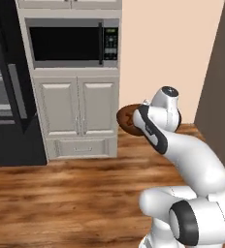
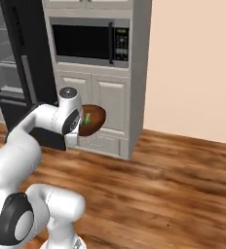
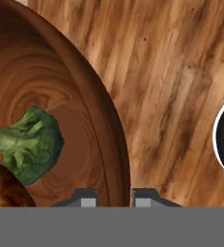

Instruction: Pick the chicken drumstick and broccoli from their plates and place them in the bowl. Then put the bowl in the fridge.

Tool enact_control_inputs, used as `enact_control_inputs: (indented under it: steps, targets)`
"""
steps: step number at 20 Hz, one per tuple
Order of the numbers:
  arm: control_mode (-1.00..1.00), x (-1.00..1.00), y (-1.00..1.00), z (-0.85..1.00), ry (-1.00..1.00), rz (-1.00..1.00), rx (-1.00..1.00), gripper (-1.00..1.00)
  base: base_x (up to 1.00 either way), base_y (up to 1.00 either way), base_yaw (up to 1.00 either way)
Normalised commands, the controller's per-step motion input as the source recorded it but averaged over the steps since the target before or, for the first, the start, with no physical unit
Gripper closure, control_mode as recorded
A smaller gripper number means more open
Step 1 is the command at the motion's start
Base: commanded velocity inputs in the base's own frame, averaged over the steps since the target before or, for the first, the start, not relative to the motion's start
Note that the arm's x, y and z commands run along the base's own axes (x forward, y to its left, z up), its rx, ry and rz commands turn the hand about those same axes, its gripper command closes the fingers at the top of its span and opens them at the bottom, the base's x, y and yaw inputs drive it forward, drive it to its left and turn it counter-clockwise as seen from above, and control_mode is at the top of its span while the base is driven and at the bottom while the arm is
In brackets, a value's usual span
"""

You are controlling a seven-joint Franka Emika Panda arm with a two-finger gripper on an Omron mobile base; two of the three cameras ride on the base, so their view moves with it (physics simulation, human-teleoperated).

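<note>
While the bowl is carried above the floor — rim clenched by the gripper, broccoli and drumstick inside — it is best kept level toward the fridge.

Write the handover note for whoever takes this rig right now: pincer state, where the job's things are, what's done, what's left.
Pincer: shut on the rim of the bowl, one finger inside, one outside.
Bowl: held up above the wooden floor, in front of the cabinet under the microwave.
Broccoli and chicken drumstick: both in the bowl.
Fridge: to the left, door open, shelves showing.
Done: both foods are in the bowl.
Left: carry the bowl to a fridge shelf and release.
</note>
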Motion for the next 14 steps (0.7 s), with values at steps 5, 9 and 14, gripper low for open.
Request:
enact_control_inputs:
  steps: [5,9,14]
  targets:
    - [1.0,0.0,0.0,0.0,0.0,0.0,0.0,1.0,0.66,-0.01,0.57]
    - [1.0,0.0,0.0,0.0,0.0,0.0,0.0,1.0,0.3,-0.06,0.88]
    - [1.0,0.0,0.0,0.0,0.0,0.0,0.0,1.0,0.37,-0.02,0.81]
